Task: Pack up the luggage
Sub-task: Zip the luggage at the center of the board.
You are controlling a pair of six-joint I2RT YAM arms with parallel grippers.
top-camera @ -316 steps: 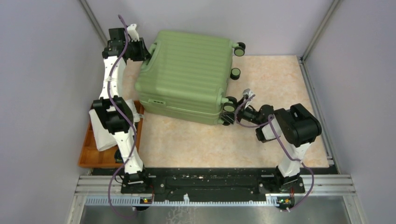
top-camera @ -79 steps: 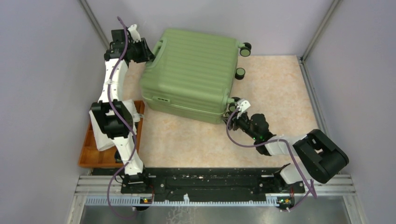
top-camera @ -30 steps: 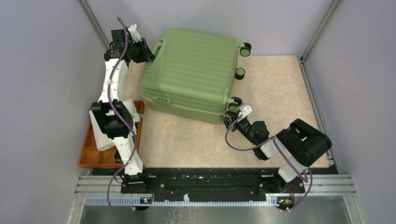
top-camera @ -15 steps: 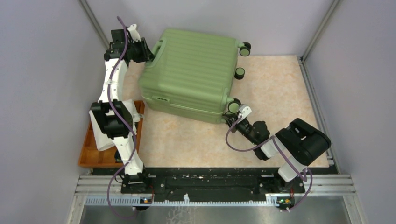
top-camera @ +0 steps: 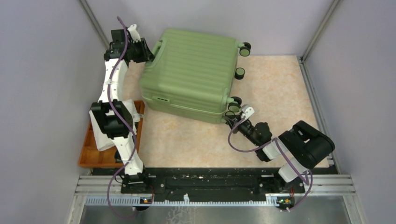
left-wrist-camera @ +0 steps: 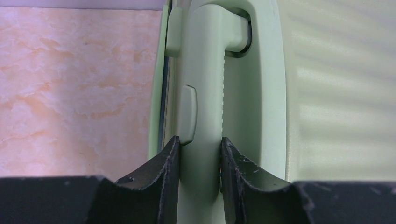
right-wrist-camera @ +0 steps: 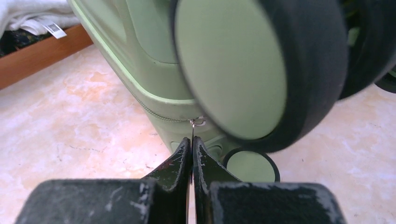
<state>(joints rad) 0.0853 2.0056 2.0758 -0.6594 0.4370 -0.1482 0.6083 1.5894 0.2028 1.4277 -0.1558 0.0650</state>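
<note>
Light-green luggage (top-camera: 191, 70) flat, long axis left-right, wheels (top-camera: 245, 47) rightward, my left gripper (left-wrist-camera: 198, 149) clamping its handle (left-wrist-camera: 208, 70), right gripper (right-wrist-camera: 192, 140) pinching the zipper pull (right-wrist-camera: 198, 122).

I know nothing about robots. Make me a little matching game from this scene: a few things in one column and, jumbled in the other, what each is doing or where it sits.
Things:
1. left gripper
2. right gripper
3. orange tray
4. luggage

States:
A. pinched shut on the zipper pull
B. lying closed on the table
C. clamped around the green handle
D. beside the left arm, holding white cloth

Pairs: 1-C, 2-A, 3-D, 4-B.
</note>
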